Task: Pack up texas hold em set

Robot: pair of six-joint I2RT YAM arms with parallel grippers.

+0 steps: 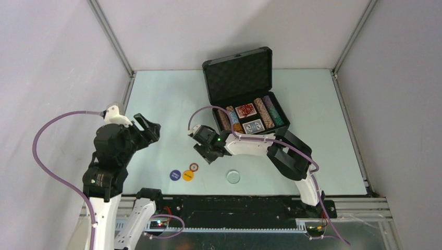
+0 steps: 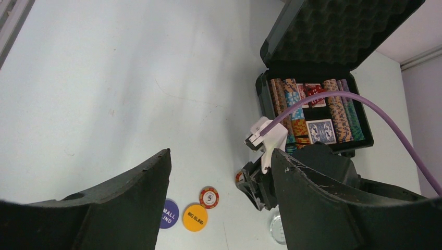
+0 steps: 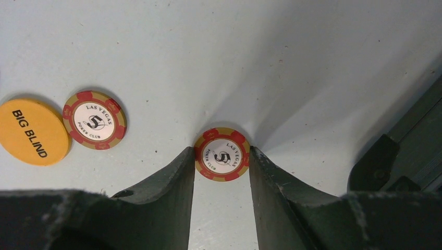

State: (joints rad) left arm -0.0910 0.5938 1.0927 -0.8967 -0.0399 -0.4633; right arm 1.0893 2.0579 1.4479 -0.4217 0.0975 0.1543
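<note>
Red-gold "Las Vegas Poker Club" chip (image 3: 221,153)

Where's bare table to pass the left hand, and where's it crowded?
Bare: table between left hand and case, and right of the case. Crowded: near edge, with two buttons, loose chip, clear disc, and right hand on a second chip.

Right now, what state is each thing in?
Case: open, lid upright, chips and cards inside.
Right gripper: closed on a red chip.
Left gripper: open, empty.
Second red chip: loose on table.
Big Blind button: loose on table.
Small Blind button: loose on table.
Clear disc: loose on table.
</note>
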